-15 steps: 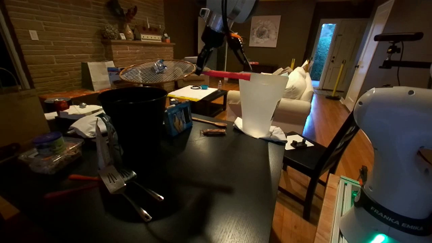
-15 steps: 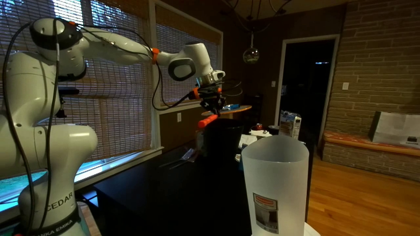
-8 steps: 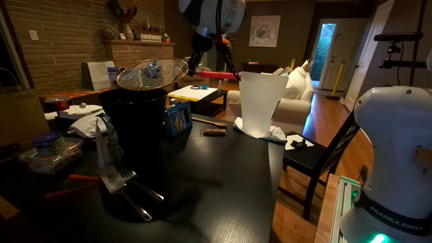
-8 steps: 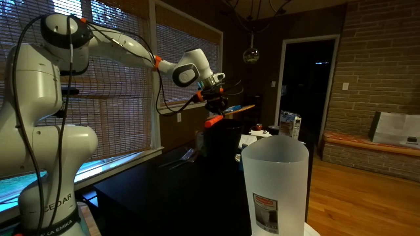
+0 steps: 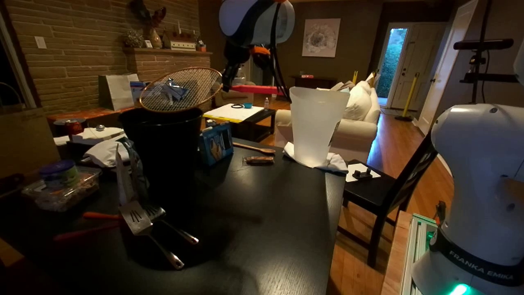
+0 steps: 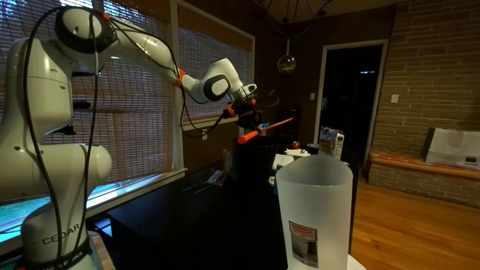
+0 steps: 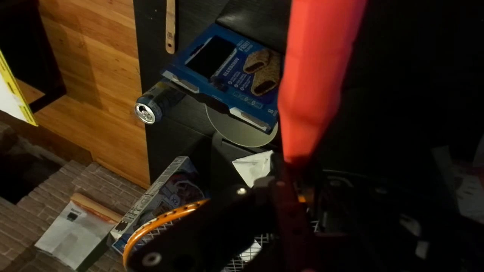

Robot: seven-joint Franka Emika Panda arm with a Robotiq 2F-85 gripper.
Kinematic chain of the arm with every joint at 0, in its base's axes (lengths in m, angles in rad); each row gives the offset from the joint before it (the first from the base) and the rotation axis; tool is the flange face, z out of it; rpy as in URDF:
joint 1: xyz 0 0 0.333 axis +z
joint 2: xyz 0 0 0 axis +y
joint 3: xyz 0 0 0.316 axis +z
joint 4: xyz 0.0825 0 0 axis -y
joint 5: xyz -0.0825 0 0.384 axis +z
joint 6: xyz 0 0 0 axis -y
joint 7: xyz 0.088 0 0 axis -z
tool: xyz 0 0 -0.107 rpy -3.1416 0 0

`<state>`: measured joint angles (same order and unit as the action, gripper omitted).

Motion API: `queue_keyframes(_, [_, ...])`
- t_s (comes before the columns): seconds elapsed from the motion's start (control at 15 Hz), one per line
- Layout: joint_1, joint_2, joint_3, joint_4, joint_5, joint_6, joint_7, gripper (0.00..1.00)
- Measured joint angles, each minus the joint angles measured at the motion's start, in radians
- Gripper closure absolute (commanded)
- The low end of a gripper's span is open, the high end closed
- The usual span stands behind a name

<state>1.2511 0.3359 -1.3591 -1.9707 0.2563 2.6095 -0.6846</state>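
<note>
Because the claw point(image 5: 226, 85) is clenched on the racket point(image 5: 198, 88) just where the red handle point(image 5: 258, 89) runs into the slim shaft, I have the handle jutting out on one side and the strung head on the other. I take that narrow neck to be the easiest part to pinch, though the head could twist there. In both exterior views the racket is up in the air, its head sloping near and above the rim of the black bin point(image 5: 163, 139); whether it sits squarely over the mouth I cannot tell. A crumpled blue-and-silver packet point(image 5: 174, 91) lies on the tilted strings, kept there, I judge, by friction alone.

The black bin stands upright on the table point(image 5: 262, 196), with a blue box point(image 7: 227, 79) just beside it. My wrist view shows a can point(image 7: 153, 105) close by that box, at the table's edge. On a corner stands a white bin point(image 5: 315, 127), its base on a rumpled cloth point(image 5: 339, 163), perhaps as padding. Near the edge facing the window blinds point(image 6: 138, 127) lie two metal spatulas point(image 5: 137, 219), handles pointing toward my base.
</note>
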Motion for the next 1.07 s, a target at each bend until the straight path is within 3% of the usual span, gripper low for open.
queue_keyframes(0.07, [-0.002,-0.008,0.001,0.001,-0.003,0.0,0.0,0.86])
queue_keyframes(0.13, [-0.002,-0.013,0.002,0.001,-0.003,0.0,0.0,0.97])
queue_keyframes(0.2, [-0.003,-0.015,0.003,0.002,-0.004,0.0,0.0,0.97])
queue_keyframes(0.4, [-0.071,-0.051,0.088,0.001,-0.206,0.02,0.13,0.97])
queue_keyframes(0.73, [-0.269,-0.11,0.303,0.002,-0.508,0.091,0.321,0.97])
queue_keyframes(1.07, [-0.536,-0.154,0.581,0.013,-0.668,0.111,0.425,0.97])
